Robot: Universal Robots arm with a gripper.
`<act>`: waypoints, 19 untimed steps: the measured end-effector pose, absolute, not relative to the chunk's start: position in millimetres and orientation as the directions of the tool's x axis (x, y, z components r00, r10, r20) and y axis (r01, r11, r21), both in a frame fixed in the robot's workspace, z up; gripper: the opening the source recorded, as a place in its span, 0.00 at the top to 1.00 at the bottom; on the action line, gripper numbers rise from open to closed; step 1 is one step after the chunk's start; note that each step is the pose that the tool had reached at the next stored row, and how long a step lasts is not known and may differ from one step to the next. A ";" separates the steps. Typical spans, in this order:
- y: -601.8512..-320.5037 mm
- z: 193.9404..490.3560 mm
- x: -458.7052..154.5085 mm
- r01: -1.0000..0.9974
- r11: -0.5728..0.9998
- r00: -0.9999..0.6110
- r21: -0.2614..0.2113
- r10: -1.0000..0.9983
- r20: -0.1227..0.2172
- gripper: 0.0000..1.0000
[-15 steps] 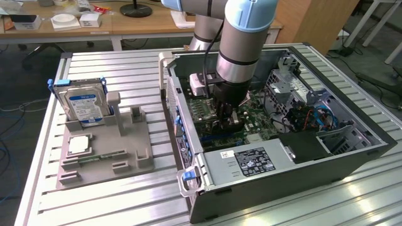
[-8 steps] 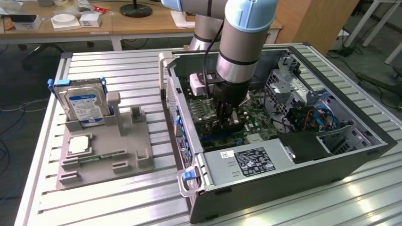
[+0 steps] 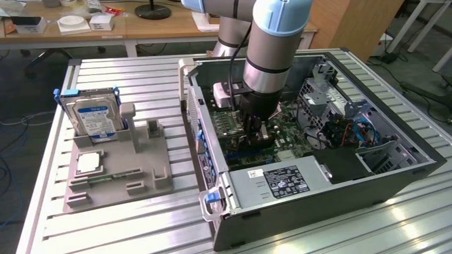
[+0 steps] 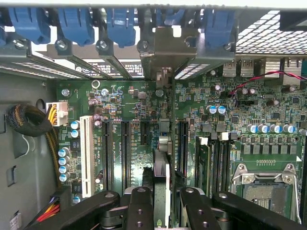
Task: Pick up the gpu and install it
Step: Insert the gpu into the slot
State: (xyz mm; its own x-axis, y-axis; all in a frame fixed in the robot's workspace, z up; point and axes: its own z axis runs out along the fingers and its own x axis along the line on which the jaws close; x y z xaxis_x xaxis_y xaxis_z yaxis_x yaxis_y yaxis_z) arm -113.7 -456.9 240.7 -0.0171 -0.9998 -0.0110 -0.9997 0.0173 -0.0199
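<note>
my claw (image 4: 161,203) clamped on the thin dark gpu card (image 4: 161,167), card edge-on, green motherboard (image 4: 129,100) with black slots just below the claw, inside the open grey pc case (image 3: 339,201)

Hard drive label (image 3: 95,117) and power supply label (image 3: 286,180): nothing legible

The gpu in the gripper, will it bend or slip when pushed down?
Probably stiff: the gpu looks like a thin rigid card, seen edge-on, clamped in the gripper. Likely light for its length. Held over a narrow strip, it could tilt or slip if pushed off-line.
</note>
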 end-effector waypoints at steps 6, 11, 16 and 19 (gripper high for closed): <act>-456.9 239.8 -113.7 -1.000 0.017 -0.017 -0.020 -1.000 -0.011 0.74; -456.9 239.7 -113.6 -1.000 0.017 -0.017 -0.020 -1.000 -0.011 0.74; -456.8 240.6 -113.5 -1.000 0.017 -0.017 -0.020 -1.000 -0.011 0.74; -456.8 240.8 -113.4 -1.000 0.017 -0.017 -0.020 -1.000 -0.011 0.74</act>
State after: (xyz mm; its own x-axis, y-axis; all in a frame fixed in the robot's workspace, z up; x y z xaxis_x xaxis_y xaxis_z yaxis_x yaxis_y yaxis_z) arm -113.4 -456.8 240.8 -0.0172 -0.9998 -0.0110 -0.9996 0.0174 -0.0200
